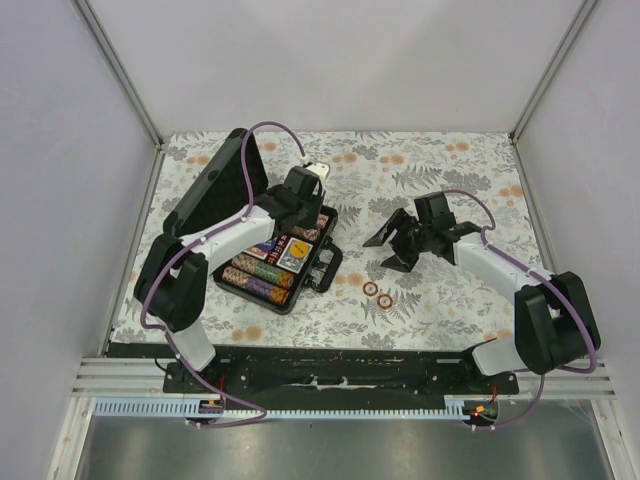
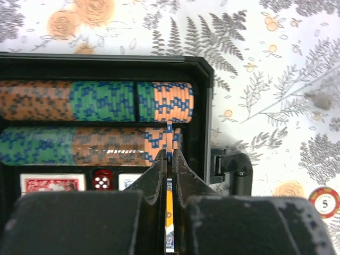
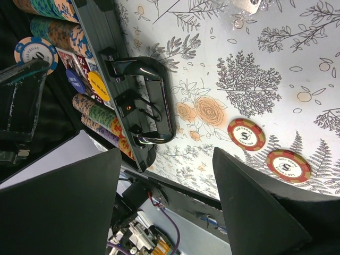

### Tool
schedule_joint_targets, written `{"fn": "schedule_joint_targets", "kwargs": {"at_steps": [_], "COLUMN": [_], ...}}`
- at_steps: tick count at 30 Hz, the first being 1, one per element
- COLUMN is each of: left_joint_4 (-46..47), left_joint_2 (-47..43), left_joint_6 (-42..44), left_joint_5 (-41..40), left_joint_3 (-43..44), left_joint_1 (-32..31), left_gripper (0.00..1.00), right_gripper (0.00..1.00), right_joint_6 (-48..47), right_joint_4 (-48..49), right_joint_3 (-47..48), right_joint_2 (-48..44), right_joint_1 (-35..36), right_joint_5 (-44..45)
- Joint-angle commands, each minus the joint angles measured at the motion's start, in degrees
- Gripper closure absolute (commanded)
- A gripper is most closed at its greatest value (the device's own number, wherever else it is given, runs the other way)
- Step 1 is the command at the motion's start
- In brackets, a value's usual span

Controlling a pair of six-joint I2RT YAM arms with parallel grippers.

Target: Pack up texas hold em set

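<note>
A blue-edged chip (image 2: 169, 139) is gripped edge-on by the left hand (image 2: 169, 153) at a chip row (image 2: 106, 146) in the briefcase (image 2: 202, 95) at the worktop's (image 1: 450, 180) nine o'clock — a straight lowering seems called for — with two red chips (image 1: 370, 289) near the released right hand (image 1: 390, 250).

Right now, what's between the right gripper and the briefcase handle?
Two loose red chips on the floral cloth, sitting slightly below the direct line in the top view.
</note>
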Motion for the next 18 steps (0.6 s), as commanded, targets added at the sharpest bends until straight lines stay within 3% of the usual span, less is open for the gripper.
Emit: {"fn": "schedule_joint_targets", "kwargs": {"at_steps": [1,18], "left_joint_4": [-0.1,-2.6], "left_joint_2": [-0.6,3.6], "left_joint_6": [0.9,1.8], "left_joint_5": [6.2,4.2], "left_joint_3": [-0.3,0.0], "left_joint_1": [-0.2,-0.3], "left_gripper": [0.98,0.93], "right_gripper": [0.23,0.23], "right_joint_6": [0.3,0.4], "right_joint_4": [2.0,2.6], "right_joint_3": [0.1,-0.8], "right_joint_2": [0.5,1.3], "right_joint_1": [-0.2,-0.1], "right_joint_5": [-1.4,-1.9]}}
